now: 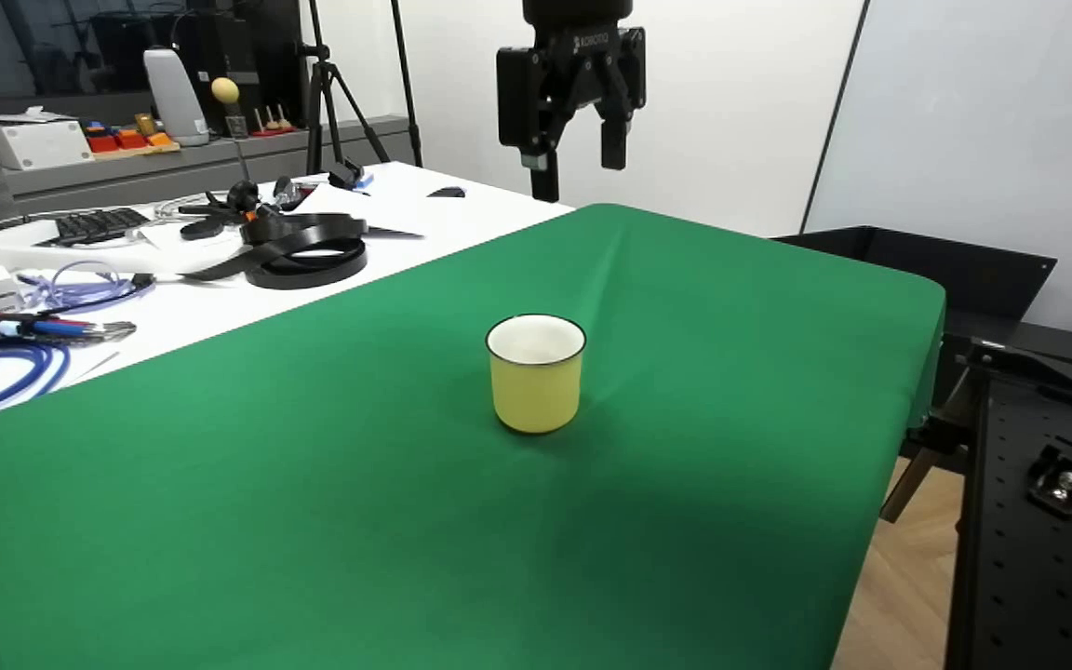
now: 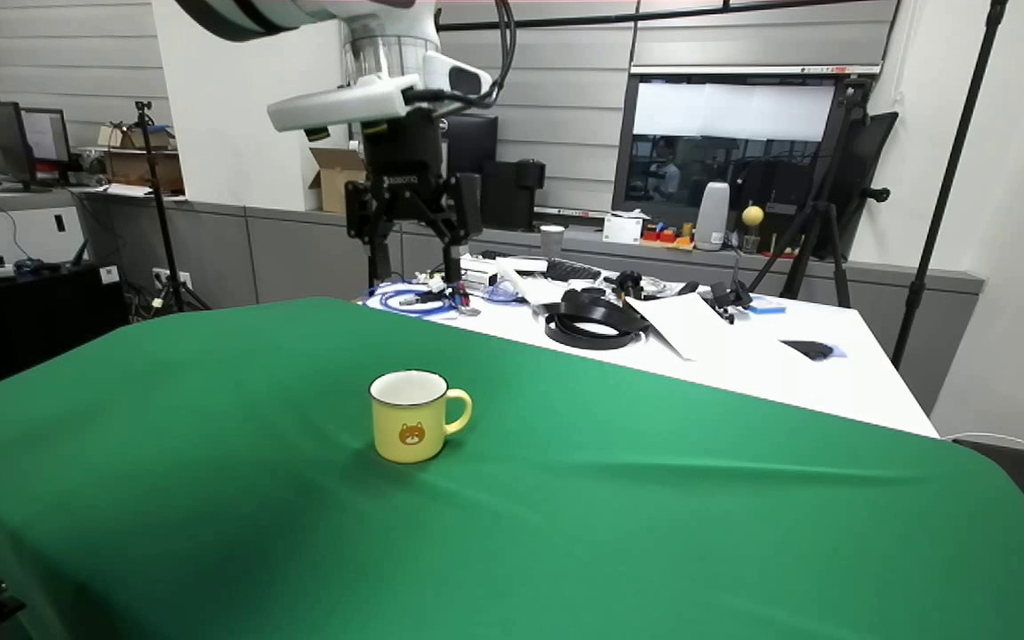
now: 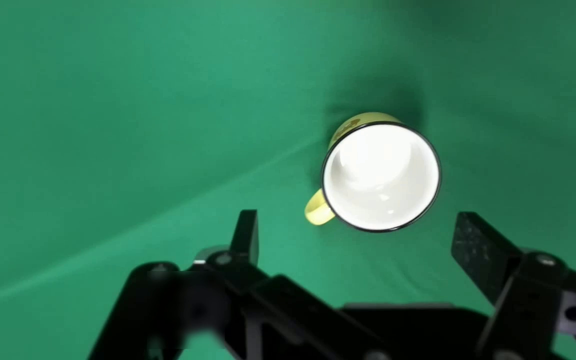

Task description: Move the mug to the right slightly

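The mug is pale yellow with a white inside and a dark rim, and it stands upright on the green cloth. It shows in both exterior views [image 1: 536,395] [image 2: 401,418] and in the wrist view [image 3: 382,175]. A yellow handle and a small brown animal face show on it. My gripper [image 1: 580,172] hangs well above the cloth, pointing down, apart from the mug. It is open and empty in an exterior view [image 2: 415,265]. In the wrist view the gripper [image 3: 357,237] has its fingers wide apart, with the mug ahead of them and its handle toward the left finger.
The green cloth [image 1: 313,521] covers the table and has a few creases. A white table [image 2: 743,356] beside it holds black straps [image 2: 592,320], cables and papers. A black perforated rail [image 1: 1048,540] runs past the cloth's edge. Tripods stand behind.
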